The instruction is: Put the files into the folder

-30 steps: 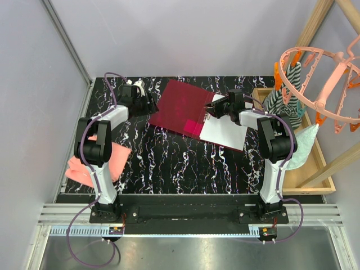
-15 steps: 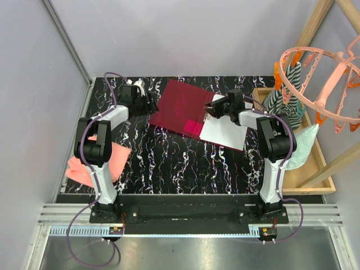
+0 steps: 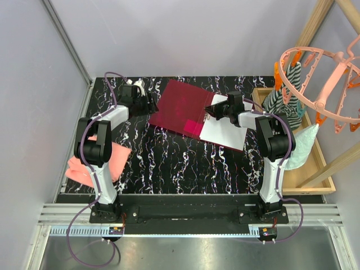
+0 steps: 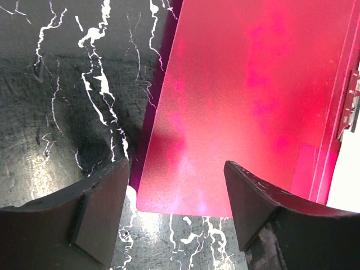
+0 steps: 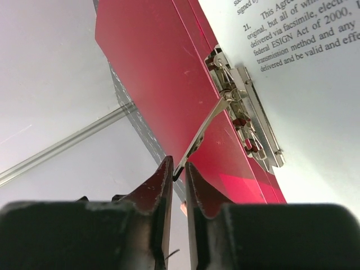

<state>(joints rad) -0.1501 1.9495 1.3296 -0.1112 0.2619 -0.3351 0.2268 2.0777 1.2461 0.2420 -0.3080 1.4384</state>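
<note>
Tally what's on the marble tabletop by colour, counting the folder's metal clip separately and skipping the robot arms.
Dark red: 1, the folder
White: 1, the files, one stack; the number of sheets cannot be told
Pink: 1, the folded cloth at the left edge
Silver: 1, the metal clip
Light brown: 1, the wooden tray at the right, not counting the cloths in it
Total: 5

Top view high above table [image 3: 169,157], looking down, left wrist close over folder [image 3: 183,107], right wrist low by its clip [image 5: 247,112]
</note>
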